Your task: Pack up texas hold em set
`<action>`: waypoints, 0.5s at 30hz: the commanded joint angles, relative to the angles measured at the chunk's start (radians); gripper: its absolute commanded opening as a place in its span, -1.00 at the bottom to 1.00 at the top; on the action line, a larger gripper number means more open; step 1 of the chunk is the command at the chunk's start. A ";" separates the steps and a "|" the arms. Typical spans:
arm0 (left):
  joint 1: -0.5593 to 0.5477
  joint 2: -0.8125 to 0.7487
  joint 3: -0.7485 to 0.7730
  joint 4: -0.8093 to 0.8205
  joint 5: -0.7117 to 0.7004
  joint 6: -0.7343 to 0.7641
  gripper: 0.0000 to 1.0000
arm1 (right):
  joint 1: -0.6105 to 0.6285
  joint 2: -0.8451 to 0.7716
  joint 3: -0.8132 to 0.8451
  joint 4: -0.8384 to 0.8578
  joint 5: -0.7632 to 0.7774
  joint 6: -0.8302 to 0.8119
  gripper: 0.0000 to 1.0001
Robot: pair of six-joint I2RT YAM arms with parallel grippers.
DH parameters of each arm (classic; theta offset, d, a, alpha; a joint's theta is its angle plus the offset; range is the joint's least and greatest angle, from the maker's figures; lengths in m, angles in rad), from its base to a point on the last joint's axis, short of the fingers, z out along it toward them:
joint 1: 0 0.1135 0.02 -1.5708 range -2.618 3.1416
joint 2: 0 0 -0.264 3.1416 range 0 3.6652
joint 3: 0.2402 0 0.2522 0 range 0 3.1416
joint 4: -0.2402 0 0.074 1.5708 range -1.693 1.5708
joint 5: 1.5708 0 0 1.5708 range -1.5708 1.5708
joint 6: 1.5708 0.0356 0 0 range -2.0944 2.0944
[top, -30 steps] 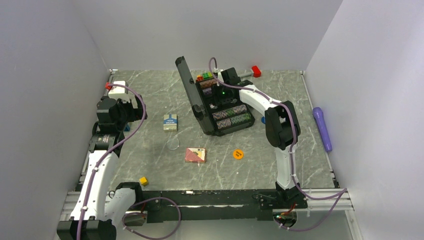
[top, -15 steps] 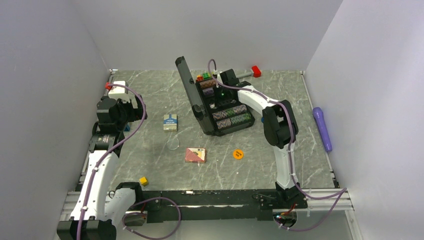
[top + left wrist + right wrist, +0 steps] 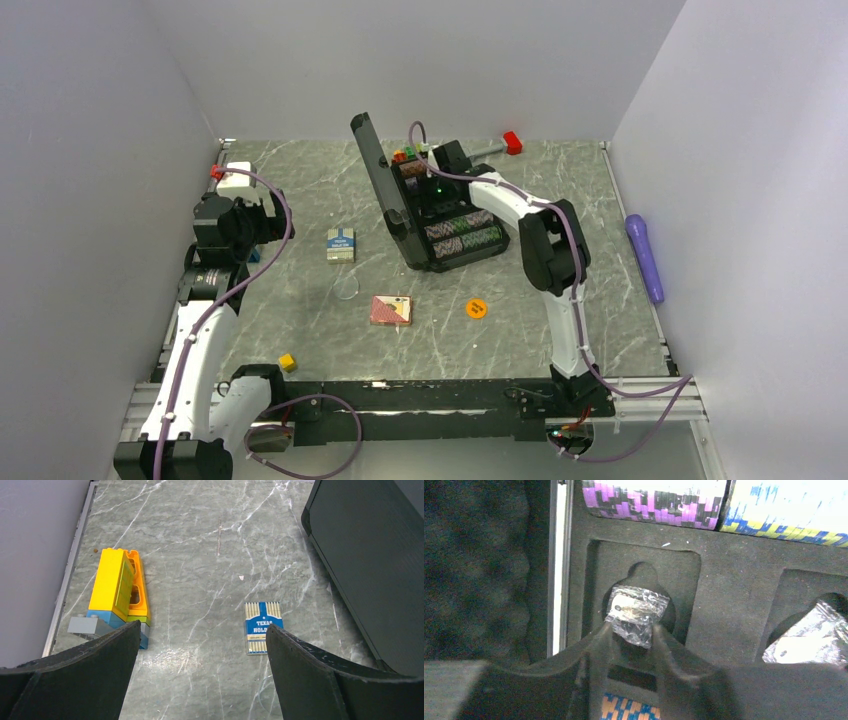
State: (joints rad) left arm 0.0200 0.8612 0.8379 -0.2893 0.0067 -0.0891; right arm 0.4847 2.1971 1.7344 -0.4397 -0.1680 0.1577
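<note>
The black briefcase [image 3: 452, 258] lies open at the back centre, its lid [image 3: 377, 168] raised to the left. Rows of striped chips [image 3: 462, 232] fill its foam. My right gripper [image 3: 436, 186] reaches down into the case. In the right wrist view its blurred jaws [image 3: 631, 632] stand narrowly apart round a plastic-wrapped packet [image 3: 636, 611] in a foam recess; whether they squeeze it is unclear. The blue-white deck [image 3: 340, 244] [image 3: 263, 627], pink deck [image 3: 390, 310] and orange marker [image 3: 476, 308] lie on the table. My left gripper [image 3: 262, 225] [image 3: 202, 680] hangs open and holds nothing, left of the blue-white deck.
Yellow and orange blocks [image 3: 120, 590] sit by the left edge. A yellow cube [image 3: 287, 362] lies front left, a purple cylinder [image 3: 645, 255] at the right edge, a red piece [image 3: 512, 142] behind the case. A clear disc [image 3: 346, 288] lies near the pink deck. A second wrapped packet [image 3: 804, 635] fills the neighbouring recess.
My right arm has swung slightly to the left over the open case, elbow and wrist both. The left arm and the loose pieces have not moved.
</note>
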 commanded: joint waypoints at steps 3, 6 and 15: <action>0.002 -0.017 0.010 0.041 0.006 0.009 0.99 | -0.003 -0.189 0.001 -0.009 0.027 -0.025 0.17; 0.002 -0.022 0.012 0.038 0.003 0.011 0.99 | -0.019 -0.270 -0.028 -0.012 0.042 -0.022 0.40; 0.001 -0.034 0.013 0.038 0.004 0.010 0.99 | -0.128 -0.503 -0.211 -0.066 0.186 -0.008 0.60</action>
State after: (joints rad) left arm 0.0200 0.8455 0.8379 -0.2893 0.0063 -0.0891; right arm 0.4057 1.7767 1.6176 -0.4690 -0.0959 0.1432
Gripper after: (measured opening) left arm 0.994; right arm 0.780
